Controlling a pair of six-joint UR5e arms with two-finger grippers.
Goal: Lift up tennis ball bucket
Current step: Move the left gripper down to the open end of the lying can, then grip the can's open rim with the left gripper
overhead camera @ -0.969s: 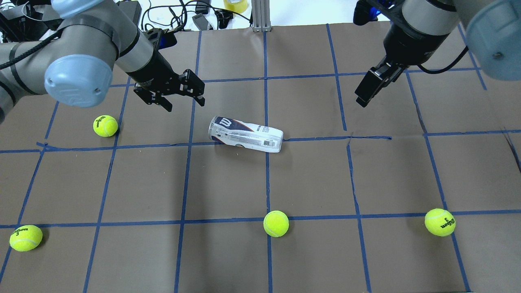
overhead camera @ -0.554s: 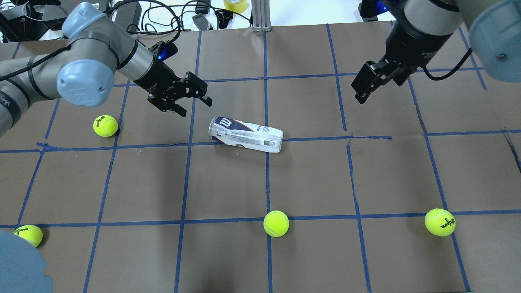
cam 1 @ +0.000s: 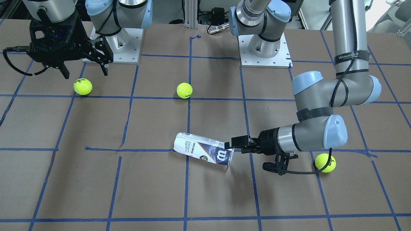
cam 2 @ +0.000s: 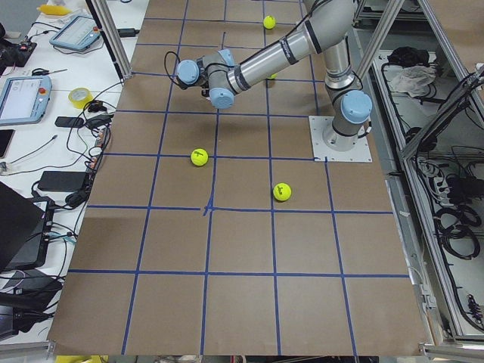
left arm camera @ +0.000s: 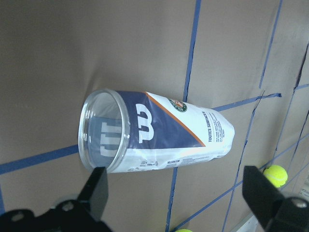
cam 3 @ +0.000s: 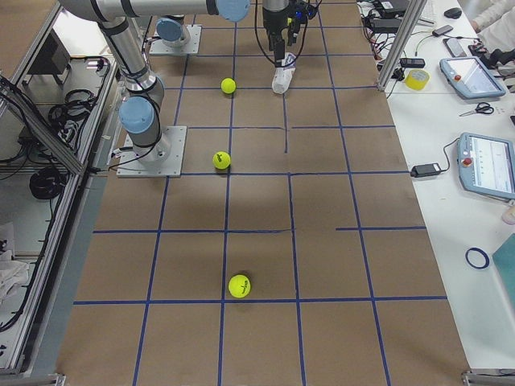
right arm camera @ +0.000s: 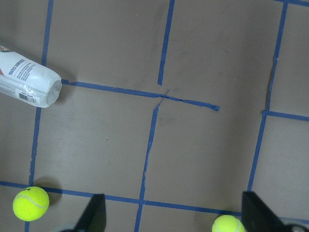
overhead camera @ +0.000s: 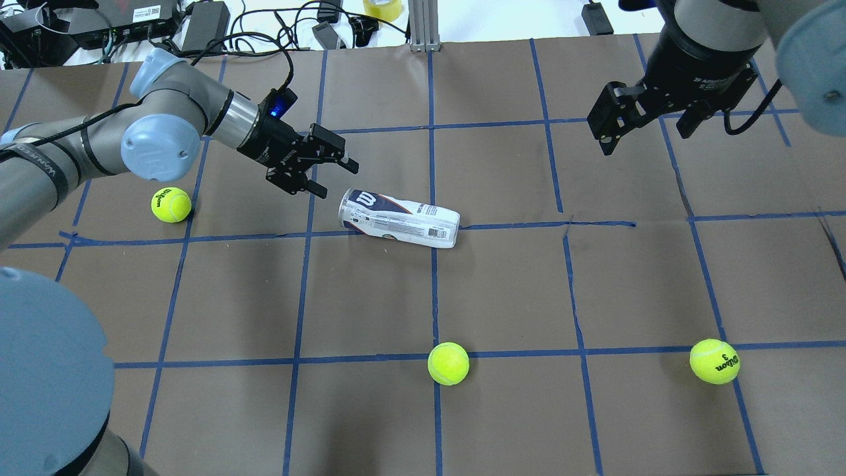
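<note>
Tennis ball bucket (right arm camera: 26, 79) — half cropped, right wrist

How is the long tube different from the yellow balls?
The tennis ball bucket is a clear tube with a white and navy label; the nearest tennis ball is plain yellow-green. The bucket is long and lies on its side; the ball is round and much smaller. Both rest on the brown table, and no gripper holds either.

The clear plastic cylindrical tennis-ball can (overhead camera: 398, 218) carries a white and navy label with a white "W" and a thin orange diagonal edge. Yellow-green felt tennis balls (overhead camera: 448, 363) sit on brown table paper (overhead camera: 502, 291) gridded with blue tape lines (overhead camera: 431, 99).
</note>
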